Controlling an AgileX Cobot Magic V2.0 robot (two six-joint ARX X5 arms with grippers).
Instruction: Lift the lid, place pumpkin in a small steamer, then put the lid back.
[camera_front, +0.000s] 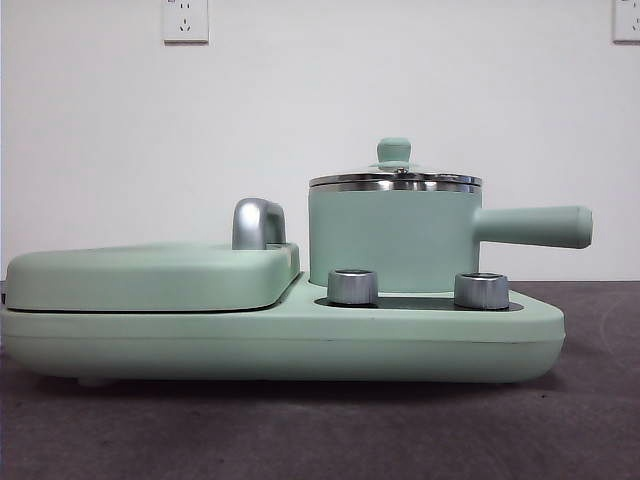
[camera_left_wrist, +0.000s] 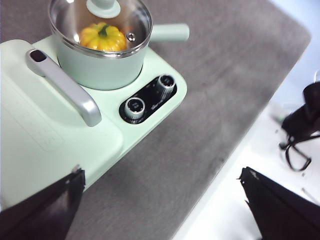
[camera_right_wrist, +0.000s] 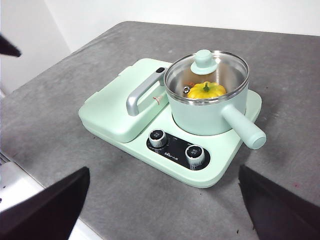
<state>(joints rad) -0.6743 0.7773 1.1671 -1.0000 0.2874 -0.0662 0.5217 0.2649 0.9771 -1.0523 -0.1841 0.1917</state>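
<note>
The small steamer (camera_front: 392, 236) stands on the right half of the mint-green cooker base, its long handle (camera_front: 535, 226) pointing right. The lid (camera_front: 394, 180), clear glass with a chrome rim and a mint knob (camera_front: 394, 150), sits on it. Through the glass the yellow-orange pumpkin (camera_right_wrist: 206, 90) lies inside the pot; it also shows in the left wrist view (camera_left_wrist: 103, 36). My left gripper (camera_left_wrist: 160, 200) is open and empty, high above the cooker's corner and the table edge. My right gripper (camera_right_wrist: 162, 200) is open and empty, high up in front of the cooker.
The wide flat mint cover (camera_front: 150, 275) with a chrome handle (camera_front: 257, 222) fills the cooker's left half. Two chrome dials (camera_front: 352, 286) (camera_front: 481, 290) sit on the front panel. The grey table (camera_right_wrist: 75, 90) surrounds the cooker; its edge and cables (camera_left_wrist: 300, 130) show in the left wrist view.
</note>
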